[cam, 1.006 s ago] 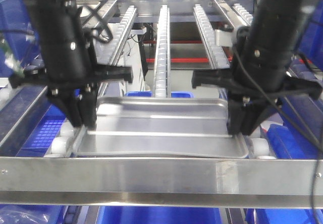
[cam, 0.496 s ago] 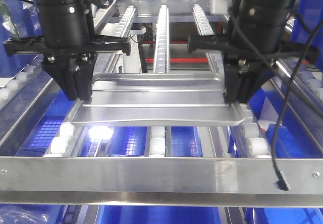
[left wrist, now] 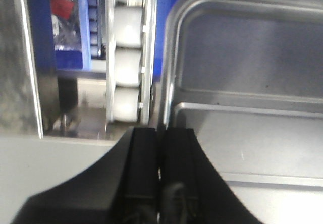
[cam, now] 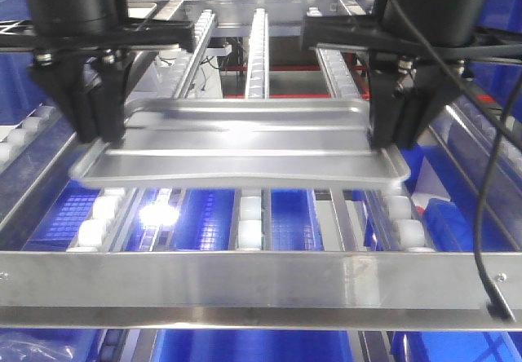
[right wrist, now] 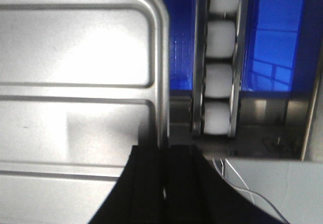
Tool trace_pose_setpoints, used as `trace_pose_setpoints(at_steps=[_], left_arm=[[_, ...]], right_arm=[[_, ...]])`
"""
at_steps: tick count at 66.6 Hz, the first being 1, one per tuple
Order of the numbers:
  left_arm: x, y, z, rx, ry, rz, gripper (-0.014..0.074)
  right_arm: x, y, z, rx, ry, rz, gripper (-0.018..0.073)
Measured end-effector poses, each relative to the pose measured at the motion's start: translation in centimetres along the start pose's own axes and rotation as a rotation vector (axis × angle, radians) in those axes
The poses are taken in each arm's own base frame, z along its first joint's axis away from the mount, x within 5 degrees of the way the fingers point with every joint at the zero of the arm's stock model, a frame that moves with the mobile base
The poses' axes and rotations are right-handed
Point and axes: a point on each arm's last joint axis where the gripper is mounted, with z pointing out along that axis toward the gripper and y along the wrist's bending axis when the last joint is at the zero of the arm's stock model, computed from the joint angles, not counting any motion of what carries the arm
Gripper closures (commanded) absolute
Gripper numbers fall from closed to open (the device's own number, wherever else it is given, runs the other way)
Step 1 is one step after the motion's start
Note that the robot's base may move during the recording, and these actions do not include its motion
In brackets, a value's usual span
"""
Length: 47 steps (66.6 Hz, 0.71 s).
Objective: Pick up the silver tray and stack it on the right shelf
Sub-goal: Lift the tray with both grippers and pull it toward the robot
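The silver tray [cam: 245,146] hangs level in the air above the roller rack, held by both arms. My left gripper [cam: 99,134] is shut on the tray's left rim, seen close in the left wrist view [left wrist: 162,133], where the tray [left wrist: 242,82] fills the right side. My right gripper [cam: 391,138] is shut on the tray's right rim, seen in the right wrist view [right wrist: 164,151], where the tray [right wrist: 75,72] fills the left side. The right shelf is not in view.
Roller rails [cam: 259,44] run away from me under the tray, with white rollers [cam: 94,231] at the near end. A metal crossbar [cam: 261,276] spans the front. Blue bins [cam: 212,215] lie below the rack. Cables [cam: 489,215] hang from my right arm.
Both grippers have lifted the tray up off the rollers; it has risen steadily and now hangs higher and nearer to me than one second ago.
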Motion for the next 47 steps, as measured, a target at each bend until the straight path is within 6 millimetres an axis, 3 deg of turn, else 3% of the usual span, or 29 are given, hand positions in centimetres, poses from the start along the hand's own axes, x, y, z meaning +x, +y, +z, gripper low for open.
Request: trace_pose_setpoints(at_steps=[30,47], left_arm=[[6.2,-0.8,-3.5,0.019,-0.045,0.005,0.0696],[8.6,-1.1,-4.3,0.013,-0.066,0.005,0.0696]], right_arm=[[6.3,-1.0,-2.2,-0.021,0.022,0.043,0.051],[7.9,-1.1,-3.7,-0.033,-0.004,0.034,0.051]])
